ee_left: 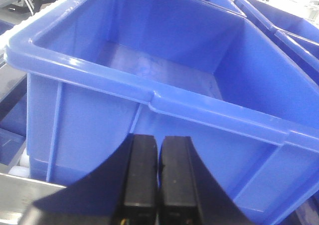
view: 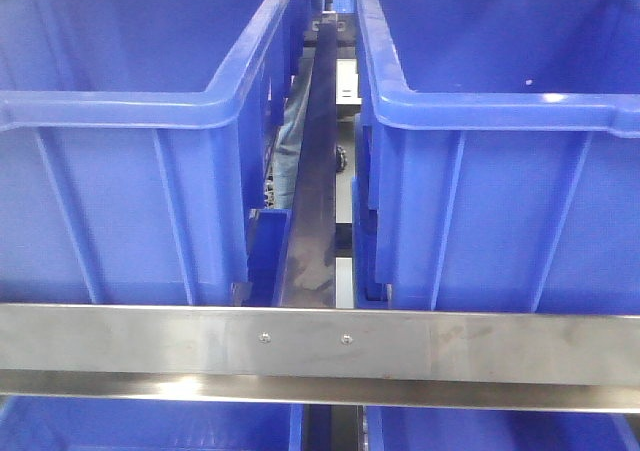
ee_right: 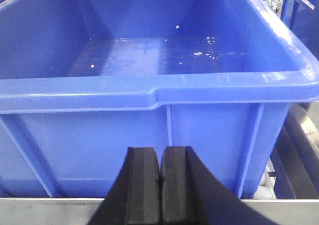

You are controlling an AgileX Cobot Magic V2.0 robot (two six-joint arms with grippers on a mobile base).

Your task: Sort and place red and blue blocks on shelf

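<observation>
The red and blue blocks are out of view in every frame. The shelf shows as a brushed-steel front crossbar [view: 320,343] with two small screws, and as a steel edge [ee_right: 50,210] below the bin in the right wrist view. My left gripper [ee_left: 159,142] is shut with nothing between its black fingers, facing the front wall of a large blue bin [ee_left: 149,85]. My right gripper [ee_right: 160,152] is also shut and empty, in front of another large blue bin [ee_right: 159,90]. Neither gripper appears in the front view.
Two large deep-blue bins [view: 130,141] [view: 510,141] stand side by side on the shelf, a dark divider rail [view: 315,171] between them. More blue bins [view: 150,426] sit on the level below. A white roller [ee_left: 22,167] shows at the left bin's lower corner.
</observation>
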